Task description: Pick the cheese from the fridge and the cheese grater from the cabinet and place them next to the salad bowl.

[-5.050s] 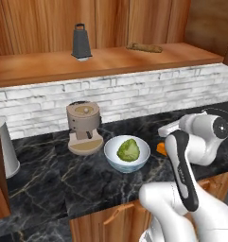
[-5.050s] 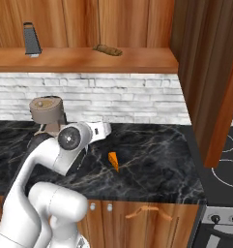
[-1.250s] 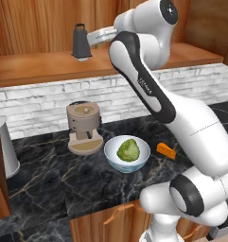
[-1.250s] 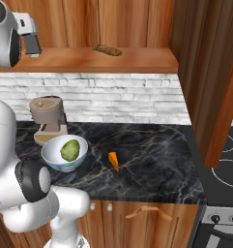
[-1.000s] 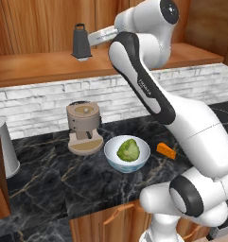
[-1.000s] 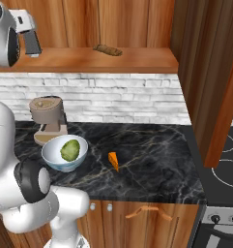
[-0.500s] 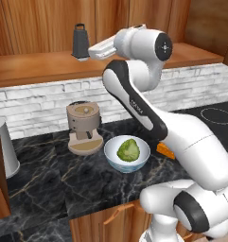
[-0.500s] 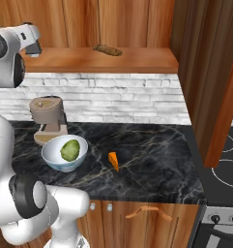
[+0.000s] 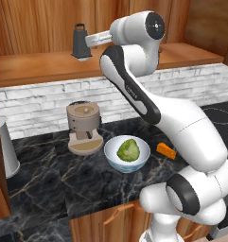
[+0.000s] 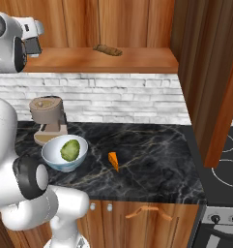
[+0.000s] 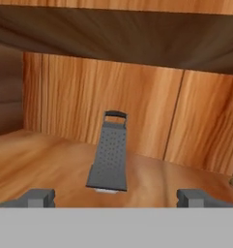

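Note:
The dark grey cheese grater [image 9: 80, 41] stands upright on the wooden shelf of the cabinet [image 9: 35, 66]. My gripper [image 9: 89, 40] reaches in from the right at the grater's height, just short of it. In the hand view the grater [image 11: 109, 155] is straight ahead. The gripper [image 11: 116, 198] is open, its fingertips [image 11: 38, 197] set wide apart and holding nothing. The orange cheese [image 9: 166, 151] wedge lies on the black counter right of the salad bowl [image 9: 109, 152]. From the right base the cheese [image 10: 113, 161] and the bowl [image 10: 49, 156] are a short gap apart.
A tan coffee machine [image 9: 84, 127] stands behind the bowl against the brick wall. A brown lump [image 10: 107, 49] lies further along the shelf. A pale metal cylinder [image 9: 6, 151] sits at the counter's left. A tall wooden panel [image 10: 210, 72] and a stove [image 10: 229, 164] bound the right.
The arm's upper joints have shifted while the hand stays level with the grater and close to it. The jaws stay open and the grater has not moved.

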